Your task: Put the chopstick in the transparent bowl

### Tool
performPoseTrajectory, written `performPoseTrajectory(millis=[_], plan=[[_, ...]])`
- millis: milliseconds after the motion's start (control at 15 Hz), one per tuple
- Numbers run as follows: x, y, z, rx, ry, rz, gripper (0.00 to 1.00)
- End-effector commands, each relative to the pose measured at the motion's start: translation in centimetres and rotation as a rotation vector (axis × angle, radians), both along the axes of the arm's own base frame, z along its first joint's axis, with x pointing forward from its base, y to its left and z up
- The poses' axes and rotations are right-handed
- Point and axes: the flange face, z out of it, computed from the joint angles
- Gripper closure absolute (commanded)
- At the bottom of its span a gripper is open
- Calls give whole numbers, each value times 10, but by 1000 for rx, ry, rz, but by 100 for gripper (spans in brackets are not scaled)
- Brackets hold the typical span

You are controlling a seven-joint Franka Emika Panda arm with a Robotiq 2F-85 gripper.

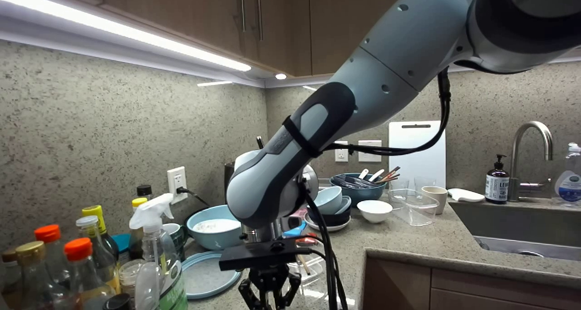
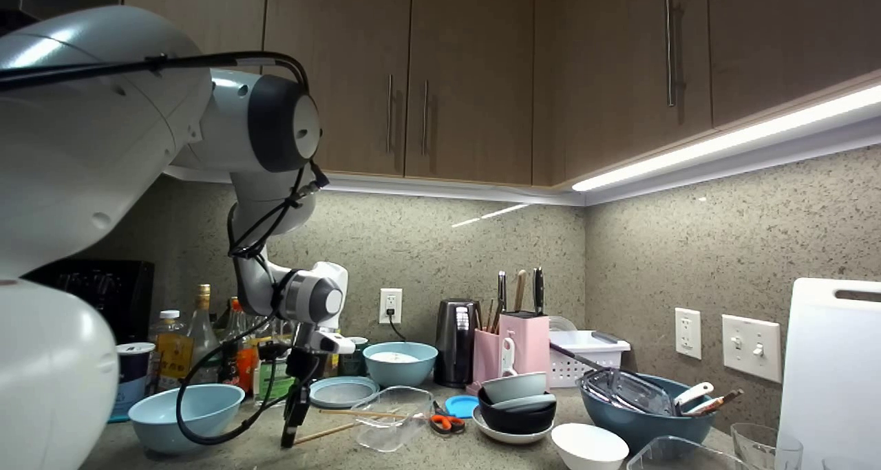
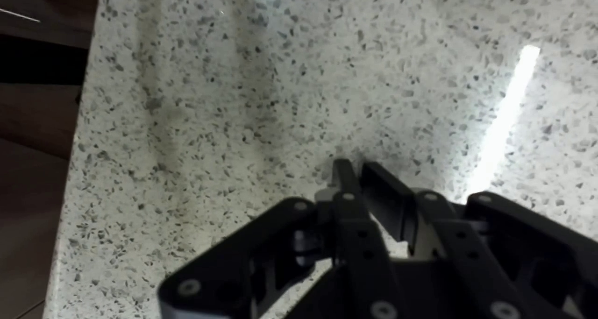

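The transparent bowl (image 2: pixel 385 440) stands on the counter, right of my gripper in an exterior view; it also shows partly behind cables (image 1: pixel 313 270). A wooden chopstick (image 2: pixel 327 433) lies on the counter, its near end at my fingertips. Another chopstick (image 2: pixel 365 413) crosses the bowl's far side; whether it lies in it I cannot tell. My gripper (image 2: pixel 289 439) points down at the counter, also seen in the other views (image 1: pixel 269 296) (image 3: pixel 357 165). Its fingers are close together with a narrow gap; whether the chopstick's end is between them is hidden.
Orange-handled scissors (image 2: pixel 447 422), a blue lid (image 2: pixel 461 406), stacked bowls (image 2: pixel 519 415) and a white bowl (image 2: pixel 590 446) stand beyond the transparent bowl. A round plate (image 1: pixel 209 278) and bottles (image 1: pixel 86 264) stand on the wall side. The counter edge (image 3: pixel 74 146) runs close by.
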Motion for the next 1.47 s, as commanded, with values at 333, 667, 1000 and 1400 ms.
performPoseTrajectory(millis=[333,667,1000,1400], plan=[[-62,72,47,-63,-127,228,91],[-105,96,91,-150,-217,252,91],[-136,80,125,-205,-233,127,91],[-151,17,150,-73,-38,-29,91]])
